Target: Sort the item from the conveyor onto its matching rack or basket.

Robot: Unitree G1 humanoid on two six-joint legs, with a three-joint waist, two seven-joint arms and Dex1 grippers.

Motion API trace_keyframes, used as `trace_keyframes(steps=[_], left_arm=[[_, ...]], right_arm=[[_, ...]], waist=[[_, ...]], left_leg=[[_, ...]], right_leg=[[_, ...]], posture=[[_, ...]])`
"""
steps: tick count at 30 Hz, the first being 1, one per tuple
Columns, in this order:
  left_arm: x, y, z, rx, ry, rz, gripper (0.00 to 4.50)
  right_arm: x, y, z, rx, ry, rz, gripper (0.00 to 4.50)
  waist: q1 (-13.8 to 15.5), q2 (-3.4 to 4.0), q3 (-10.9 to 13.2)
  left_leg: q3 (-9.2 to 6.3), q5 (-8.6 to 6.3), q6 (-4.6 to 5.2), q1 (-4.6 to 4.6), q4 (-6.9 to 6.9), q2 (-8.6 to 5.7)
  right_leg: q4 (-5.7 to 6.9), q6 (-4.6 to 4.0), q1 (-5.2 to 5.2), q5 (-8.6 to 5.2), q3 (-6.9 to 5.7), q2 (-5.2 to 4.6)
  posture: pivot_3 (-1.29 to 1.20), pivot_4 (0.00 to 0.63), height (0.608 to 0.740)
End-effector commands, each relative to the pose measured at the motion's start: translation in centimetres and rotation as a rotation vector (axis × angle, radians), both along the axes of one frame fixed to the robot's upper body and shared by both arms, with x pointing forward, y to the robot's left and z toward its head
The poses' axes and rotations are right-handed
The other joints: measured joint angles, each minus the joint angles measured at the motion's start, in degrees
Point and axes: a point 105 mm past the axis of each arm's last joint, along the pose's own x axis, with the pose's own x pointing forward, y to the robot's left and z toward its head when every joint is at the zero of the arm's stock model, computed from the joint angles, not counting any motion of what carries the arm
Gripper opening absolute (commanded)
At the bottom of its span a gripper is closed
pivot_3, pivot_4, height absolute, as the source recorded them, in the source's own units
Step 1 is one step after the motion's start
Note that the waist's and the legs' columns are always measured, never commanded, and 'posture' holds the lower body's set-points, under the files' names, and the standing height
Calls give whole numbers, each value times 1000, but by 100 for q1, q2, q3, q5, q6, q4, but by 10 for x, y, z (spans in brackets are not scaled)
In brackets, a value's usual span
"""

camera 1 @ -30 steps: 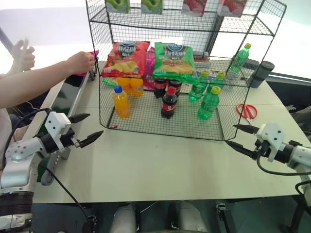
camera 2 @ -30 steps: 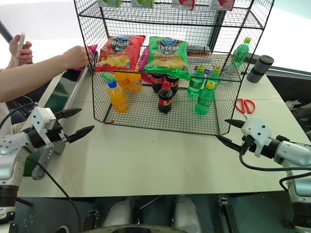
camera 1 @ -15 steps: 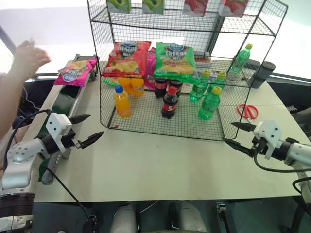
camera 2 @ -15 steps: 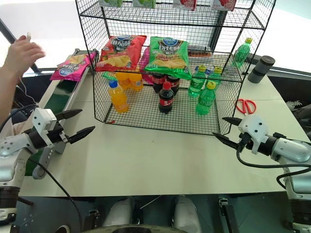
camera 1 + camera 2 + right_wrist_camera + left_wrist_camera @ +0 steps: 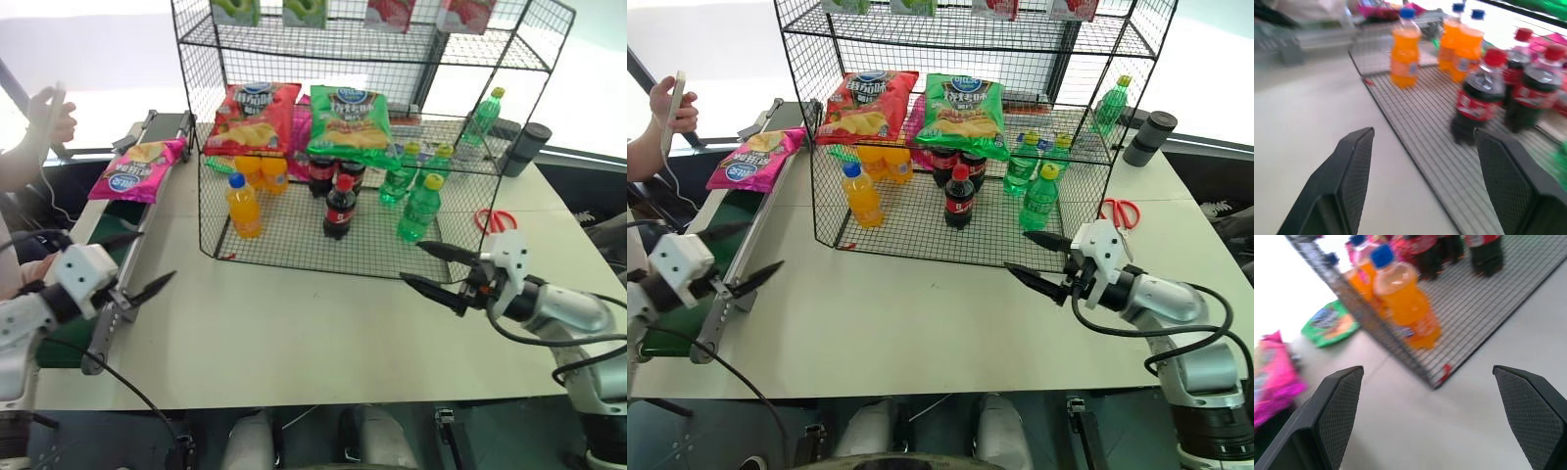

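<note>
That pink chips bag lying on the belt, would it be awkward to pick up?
Probably light: the pink chips bag looks puffy. Its crinkly film likely dents and slips under narrow fingers. Lying flat on the conveyor, it shouldn't roll.

The two eye views look forward and down from the head over the desk, taking in the black wire rack toward the desk's far edge and the conveyor along its left edge. The left wrist view sits low and close, facing the rack's front left corner. The right wrist view faces the same orange bottles from the opposite side.
</note>
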Motion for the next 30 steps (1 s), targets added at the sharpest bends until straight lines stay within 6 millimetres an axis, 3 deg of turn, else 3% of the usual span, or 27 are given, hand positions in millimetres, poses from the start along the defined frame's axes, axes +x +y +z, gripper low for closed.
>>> trace_keyframes(steps=[1, 5, 13, 22, 30], left_arm=[[-14, 27, 13, 174, -119, 96, 4500], [-34, 50, 11, 354, -178, 178, 4500], [-64, 81, -13, 509, -167, 277, 4500], [-62, 89, -26, 569, -146, 287, 4500], [-53, 89, -22, 638, -232, 291, 4500]], right_arm=[[-8, 34, 9, 64, -11, 130, 3354], [-21, 65, 5, 125, 70, 289, 4440], [-26, 71, 15, 199, 77, 403, 4440], [-17, 67, 17, 182, 55, 372, 4440], [-18, 66, 12, 160, 43, 357, 4440]], waist=[[-2, 1, 0], [-11, 4, 2], [6, 5, 3], [-4, 5, 4], [-5, 3, 2]], left_leg=[[0, -1, 1, 0, 0, 0], [2, -2, 3, -3, -5, 2], [4, -10, 15, -3, -3, -3], [7, -11, 14, -4, -4, -1], [8, -11, 14, -4, -4, 0]], right_leg=[[-1, -1, 0, 0, 0, -4], [-1, -1, -10, 0, 0, -10], [-11, 0, -25, 1, -5, -26], [-8, 1, -29, 1, -6, -24], [-4, 1, -31, 1, -6, -24]], posture=[[0, 150, 738], [0, 150, 738], [0, 150, 738], [0, 150, 738], [0, 150, 738]])
